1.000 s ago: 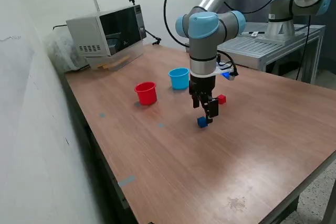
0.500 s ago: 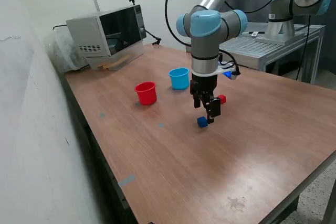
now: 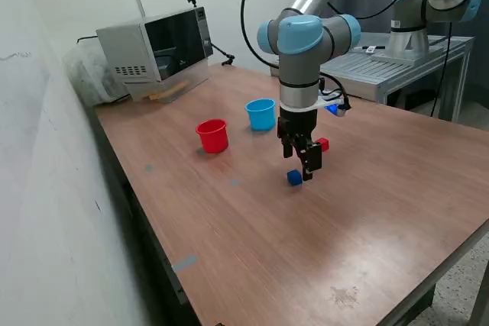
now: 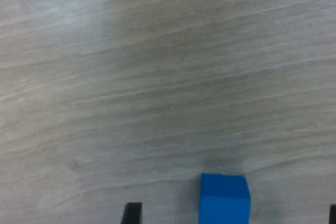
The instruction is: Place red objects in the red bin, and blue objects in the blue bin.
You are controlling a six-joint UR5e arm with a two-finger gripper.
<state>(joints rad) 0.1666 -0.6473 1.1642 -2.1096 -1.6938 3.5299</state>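
Dark blue, 1 cube (image 3: 294,177) sits on the wooden worktop (image 3: 252,227) under the gripper (image 3: 306,166), whose jaws hang apart, empty. A red cube (image 3: 323,143) lies near; red cup (image 3: 212,135) and light blue cup (image 3: 260,113) stand beyond, microwave (image 3: 157,45) behind.

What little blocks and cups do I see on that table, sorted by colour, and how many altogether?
red cube: 1
blue cube: 1
red cup: 1
blue cup: 1
Total: 4 in plain sight
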